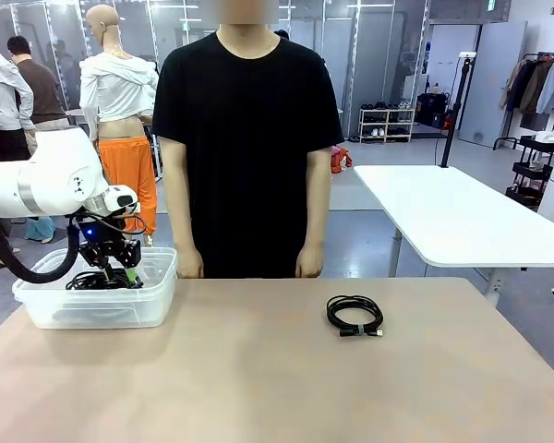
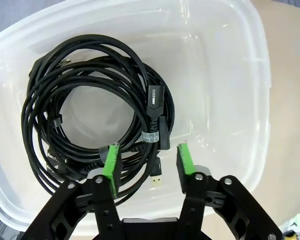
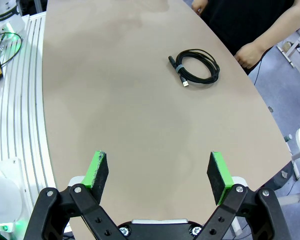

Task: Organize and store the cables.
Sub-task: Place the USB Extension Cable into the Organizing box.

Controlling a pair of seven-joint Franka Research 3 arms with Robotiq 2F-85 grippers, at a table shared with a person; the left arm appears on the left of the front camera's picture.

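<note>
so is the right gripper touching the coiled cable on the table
Apart. The right wrist view shows the open right gripper with bare tabletop between it and the coiled cable.

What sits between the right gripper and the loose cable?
Nothing: in the right wrist view, bare table runs from the open right gripper to the coiled cable.

This looks like a robot lab or test space set up in a large open hall. A white robot arm (image 1: 37,180) works at a plain beige desk (image 1: 277,369) with a person (image 1: 247,138) standing at its far side. Behind them lie a smooth grey floor (image 1: 369,235), glass partition walls (image 1: 369,55) and a second white desk (image 1: 452,217) to the right. Far right stand a clothes rack with hanging garments (image 1: 535,88) and a black trolley (image 1: 534,171); a low shoe shelf (image 1: 386,125) sits by the far wall.
</note>
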